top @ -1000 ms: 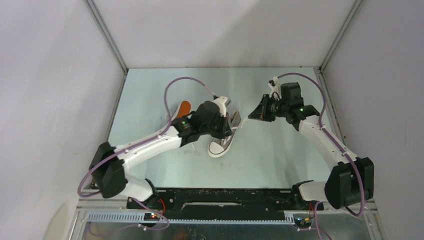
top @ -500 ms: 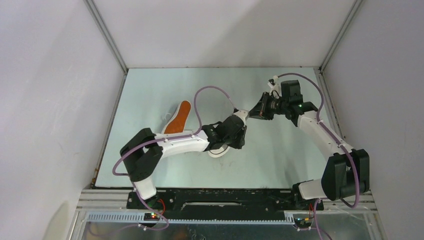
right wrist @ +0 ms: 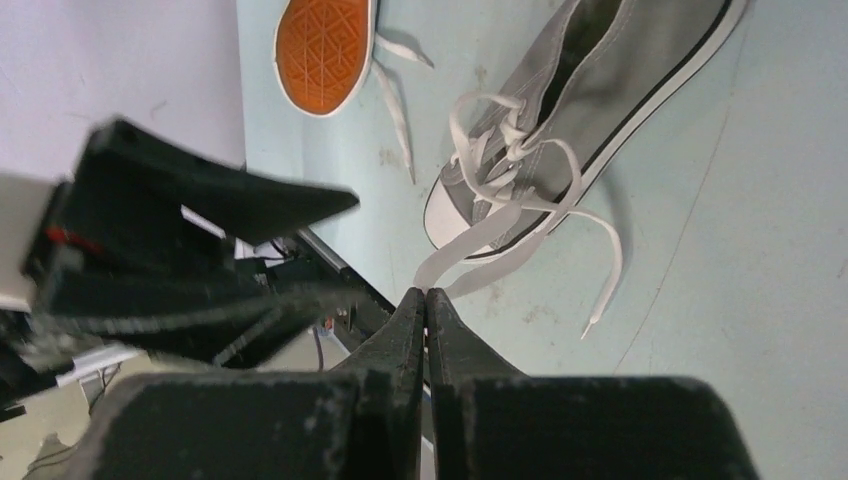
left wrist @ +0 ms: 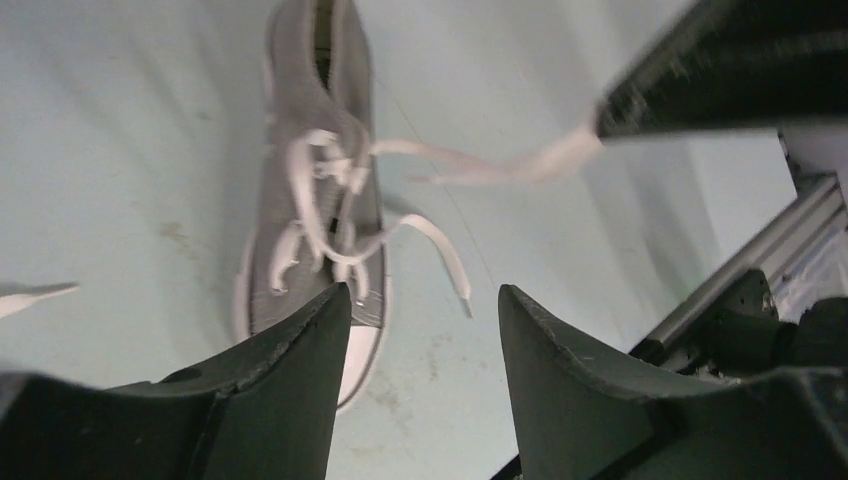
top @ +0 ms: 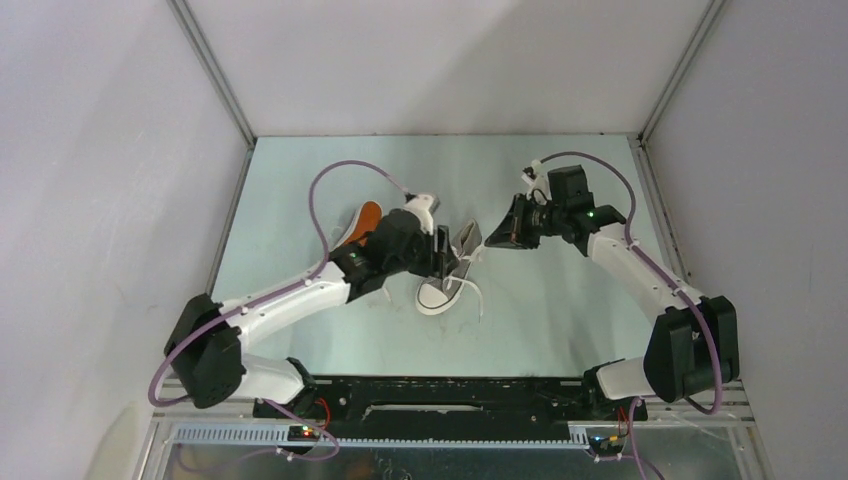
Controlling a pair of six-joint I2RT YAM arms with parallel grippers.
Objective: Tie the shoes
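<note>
Right wrist: R pincer point(right wrist: 426, 293) clamped on lace point(right wrist: 462, 244) of upright shoe point(right wrist: 650, 50); L pincer point(left wrist: 425, 300) apart, left of its toe.

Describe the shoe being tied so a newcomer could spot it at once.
On the pale green table, look near the middle. The grey sneaker there sits upright, white toe cap toward the near edge, one lace pinched in the right gripper; the other sneaker, to its left, shows its orange sole.
</note>
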